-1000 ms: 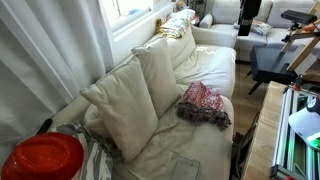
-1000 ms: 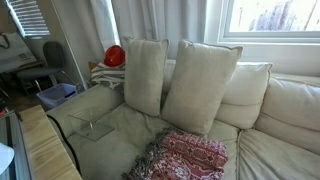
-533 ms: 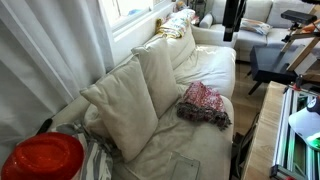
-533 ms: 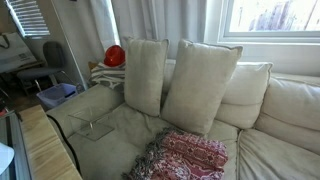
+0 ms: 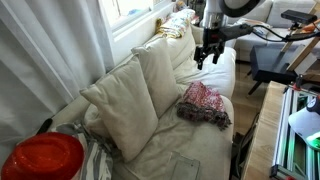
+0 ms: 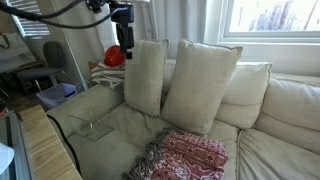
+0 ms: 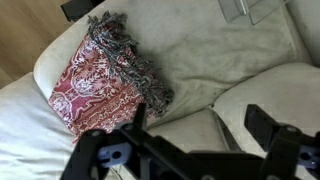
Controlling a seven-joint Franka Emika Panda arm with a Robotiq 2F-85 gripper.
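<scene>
At the far left in an exterior view, a red round thing (image 5: pixel 45 157) sits beside the near end of the sofa (image 5: pixel 200 150), resting on a striped cloth. Next come two pale cushions (image 5: pixel 135 90), propped upright against the sofa back, which is likely what keeps them standing. Right of them, the red patterned cloth (image 5: pixel 205 103) lies bunched on the seat close to its front edge. It is folded over itself with its fringe loose, so it looks dropped rather than laid out. The gripper (image 5: pixel 207 55) hangs above and beyond the cloth, well apart from it and pointing down. In the wrist view its fingers (image 7: pixel 136 113) are spread wide with nothing between them.
</scene>
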